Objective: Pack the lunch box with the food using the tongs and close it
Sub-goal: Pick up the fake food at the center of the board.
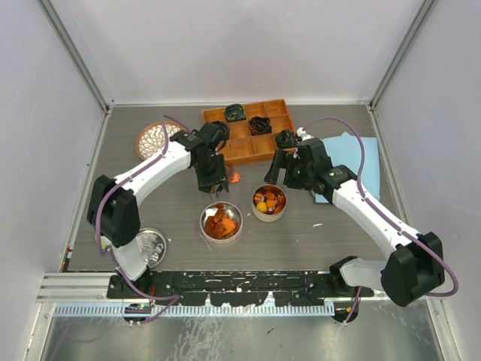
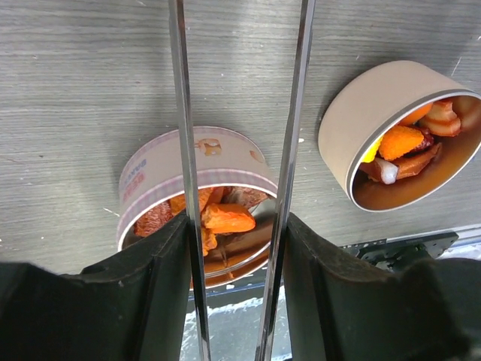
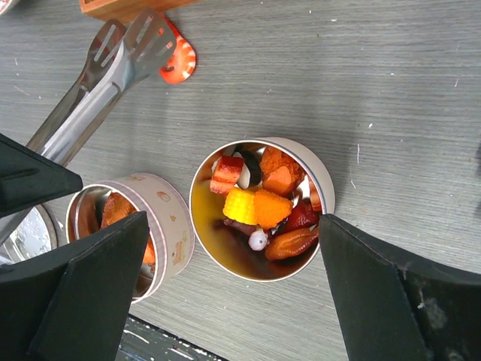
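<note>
Tongs (image 3: 90,98) are being gripped by the left gripper (image 2: 237,226), apparently angling at a stray orange-red slice (image 3: 180,60) for pickup, while the right gripper (image 3: 233,218) is hovering released.

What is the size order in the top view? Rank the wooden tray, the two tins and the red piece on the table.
1. wooden tray
2. left tin
3. right tin
4. red piece
</note>
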`<move>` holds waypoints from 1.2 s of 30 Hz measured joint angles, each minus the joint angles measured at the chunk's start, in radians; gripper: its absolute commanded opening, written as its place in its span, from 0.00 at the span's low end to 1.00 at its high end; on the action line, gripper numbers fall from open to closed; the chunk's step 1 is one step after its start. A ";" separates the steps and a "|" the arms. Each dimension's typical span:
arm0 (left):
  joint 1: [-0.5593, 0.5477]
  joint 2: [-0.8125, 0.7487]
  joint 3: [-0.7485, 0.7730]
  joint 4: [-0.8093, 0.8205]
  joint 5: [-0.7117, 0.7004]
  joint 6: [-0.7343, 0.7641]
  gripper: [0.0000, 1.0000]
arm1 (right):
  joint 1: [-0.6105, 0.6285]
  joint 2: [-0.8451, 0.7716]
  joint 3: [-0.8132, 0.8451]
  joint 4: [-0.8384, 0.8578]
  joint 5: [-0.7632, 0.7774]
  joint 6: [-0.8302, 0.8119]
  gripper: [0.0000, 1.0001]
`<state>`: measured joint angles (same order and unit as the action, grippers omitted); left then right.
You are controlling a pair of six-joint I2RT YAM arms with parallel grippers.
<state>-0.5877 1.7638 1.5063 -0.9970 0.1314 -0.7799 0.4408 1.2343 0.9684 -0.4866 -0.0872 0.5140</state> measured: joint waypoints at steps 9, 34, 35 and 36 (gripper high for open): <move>-0.048 0.009 0.053 0.012 -0.043 -0.029 0.47 | 0.000 0.008 -0.030 0.005 -0.027 -0.003 1.00; -0.176 0.211 0.269 -0.216 -0.211 0.041 0.32 | -0.005 0.007 -0.055 0.007 -0.037 -0.003 1.00; -0.176 0.211 0.270 -0.222 -0.217 0.045 0.30 | -0.005 0.007 -0.055 0.007 -0.037 -0.003 1.00; -0.176 0.211 0.270 -0.226 -0.222 0.048 0.28 | -0.005 0.007 -0.055 0.007 -0.037 -0.003 1.00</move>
<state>-0.7635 1.9743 1.7763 -1.2232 -0.0902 -0.7319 0.4355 1.2415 0.9134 -0.4793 -0.1242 0.5106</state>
